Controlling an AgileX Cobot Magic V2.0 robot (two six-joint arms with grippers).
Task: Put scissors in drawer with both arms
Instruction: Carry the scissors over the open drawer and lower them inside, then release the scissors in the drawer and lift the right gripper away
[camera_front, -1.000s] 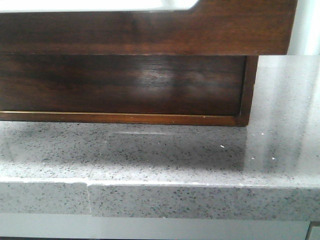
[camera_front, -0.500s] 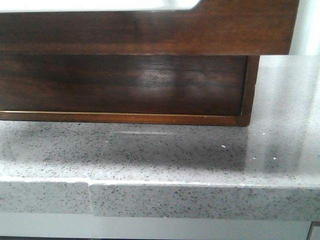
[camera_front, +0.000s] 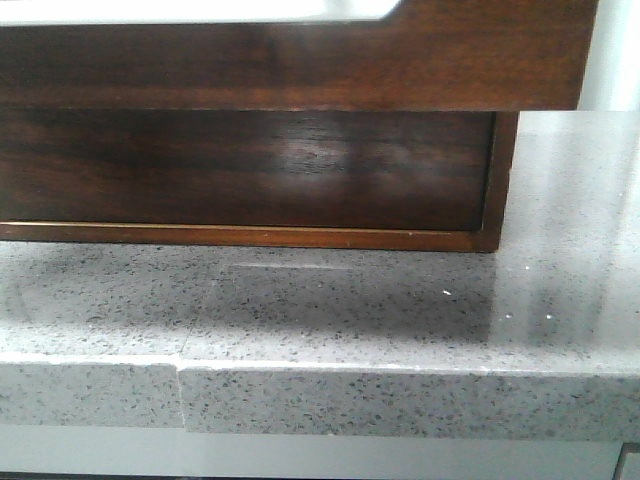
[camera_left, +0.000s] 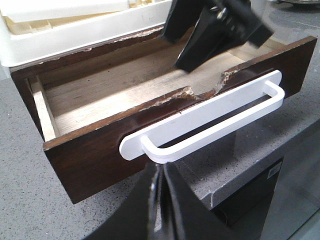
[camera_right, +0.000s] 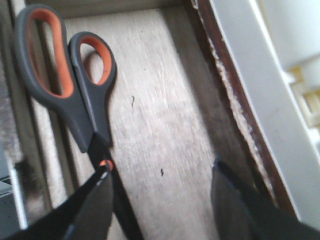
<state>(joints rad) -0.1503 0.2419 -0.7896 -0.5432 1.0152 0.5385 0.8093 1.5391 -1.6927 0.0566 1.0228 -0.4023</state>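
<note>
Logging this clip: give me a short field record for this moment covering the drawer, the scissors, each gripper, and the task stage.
drawer: open, white handle facing the left wrist camera
scissors: lying on the drawer floor, near a side wall, grey handles with orange-lined loops
right gripper: open, over the drawer interior, one finger close by the scissors' pivot, not clamping them
left gripper: shut, just in front of the handle, not gripping it
counter: grey speckled stone
stage: scissors in the drawer, drawer not yet closed

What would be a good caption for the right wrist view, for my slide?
Scissors lying on the pale wooden floor of the open drawer, with the right gripper above them, jaws open.
</note>
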